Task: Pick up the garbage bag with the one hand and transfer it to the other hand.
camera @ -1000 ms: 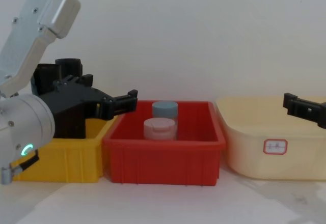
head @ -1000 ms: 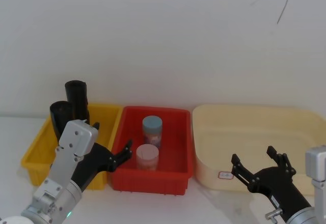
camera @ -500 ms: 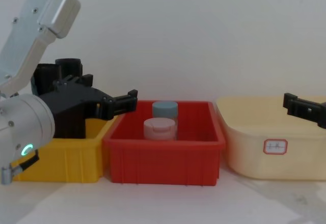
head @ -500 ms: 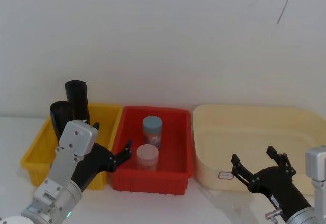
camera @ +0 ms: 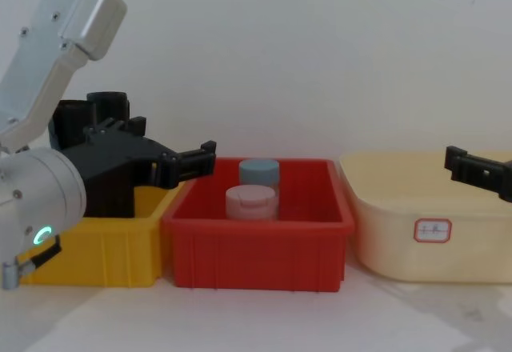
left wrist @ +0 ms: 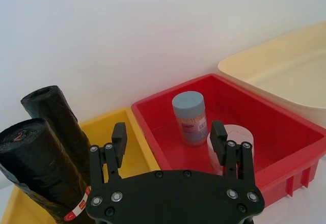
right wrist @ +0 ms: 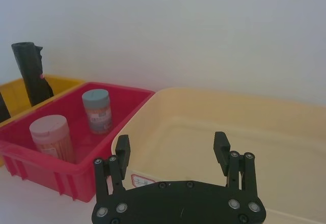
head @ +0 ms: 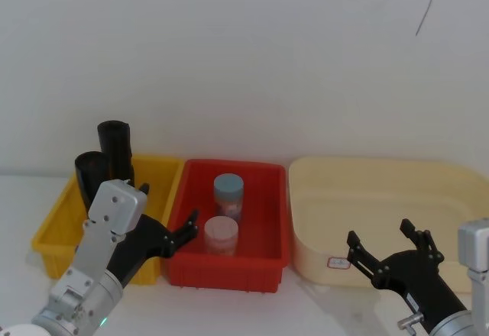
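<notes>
Two black, crinkled plastic garbage bag rolls (head: 114,149) stand upright in glossy yellow plastic bin (head: 53,233), left of red rectangular plastic bin (head: 229,272). Left end effector (left wrist: 168,135) released, near red bin's left wall; right end effector (right wrist: 171,141) released, well right of it.

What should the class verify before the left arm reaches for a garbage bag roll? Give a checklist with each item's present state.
1. Left gripper open: ok.
2. Right gripper open to receive: ok.
3. Near garbage bag roll and far roll standing in the yellow bin: ok.
4. Left gripper lined up on a roll: not ok; it points at the red bin, rolls off to one side.
5. Rolls touching each other: cannot tell.
</notes>
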